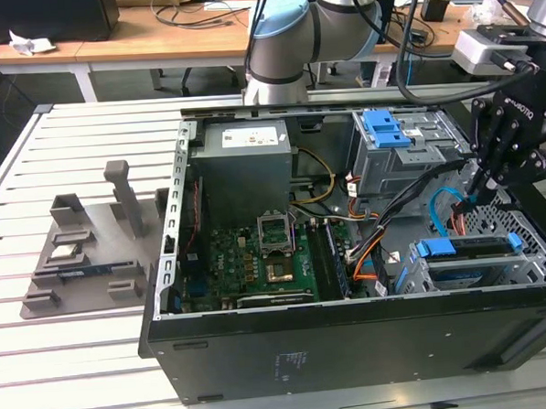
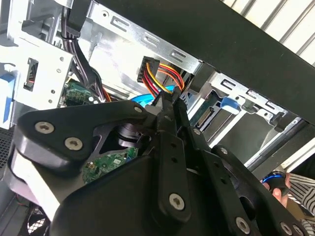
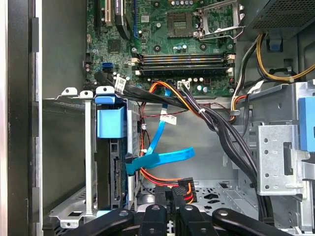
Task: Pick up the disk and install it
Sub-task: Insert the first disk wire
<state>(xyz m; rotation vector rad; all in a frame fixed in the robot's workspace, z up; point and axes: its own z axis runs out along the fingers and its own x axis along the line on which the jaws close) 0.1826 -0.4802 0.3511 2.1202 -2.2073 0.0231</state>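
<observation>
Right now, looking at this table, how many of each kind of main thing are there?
Robot arm: 1
Gripper: 1
Open computer case: 1
Disk with blue rails: 1
Lone blue bracket: 1
Grey power-supply box: 1
Grey parts tray: 1
Total: 7

The computer case (image 1: 354,347) lies open on the slatted table (image 1: 80,361); the fixture tray (image 1: 84,260) is beside it at the exterior view's left; inside, the motherboard (image 1: 258,260) sits left of the drive cage (image 1: 469,267); the gripper (image 1: 482,192) hangs above that cage.
</observation>
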